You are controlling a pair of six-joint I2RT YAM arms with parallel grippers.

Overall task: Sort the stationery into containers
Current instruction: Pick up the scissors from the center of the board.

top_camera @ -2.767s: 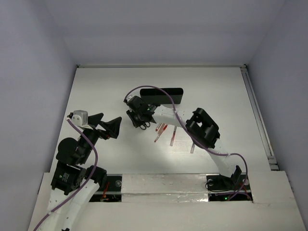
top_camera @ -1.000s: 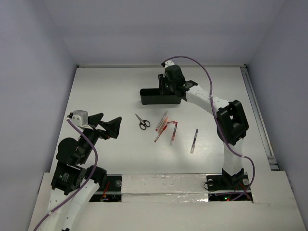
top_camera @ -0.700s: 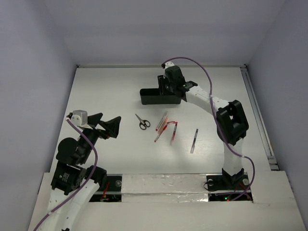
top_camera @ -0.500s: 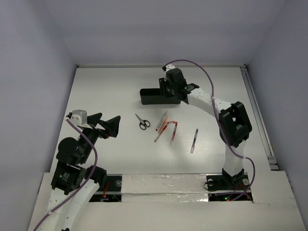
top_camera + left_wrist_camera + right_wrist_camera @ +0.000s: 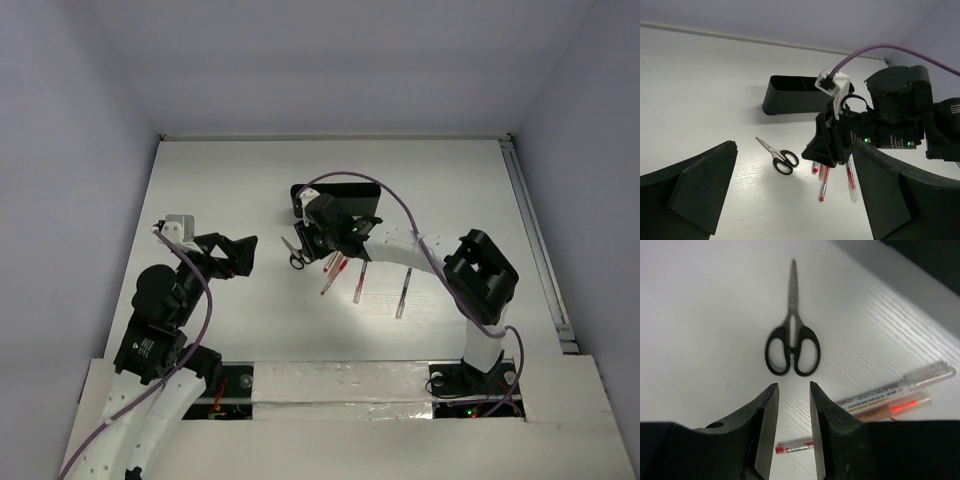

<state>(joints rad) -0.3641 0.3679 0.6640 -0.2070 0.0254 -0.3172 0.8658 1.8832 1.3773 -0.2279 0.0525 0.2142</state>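
The right wrist view shows the right gripper (image 5: 792,432) jaws: narrowly apart, empty. Scissors (image 5: 791,342): blades shut, 2 black loops. Left gripper (image 5: 794,147) jaws spread wide.

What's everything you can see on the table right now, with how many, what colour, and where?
long low black plastic tray: one, black, far middle of the table
small black-handled scissors: one, black and steel, flat, just ahead of the right gripper
thin red-and-clear pens: about four, loose, right of the scissors
white table: one, white, under everything
purple cables: two, purple, one along each arm
left gripper: black, open, empty, left of the scissors
right gripper: black, slightly open, empty, above scissors and pens
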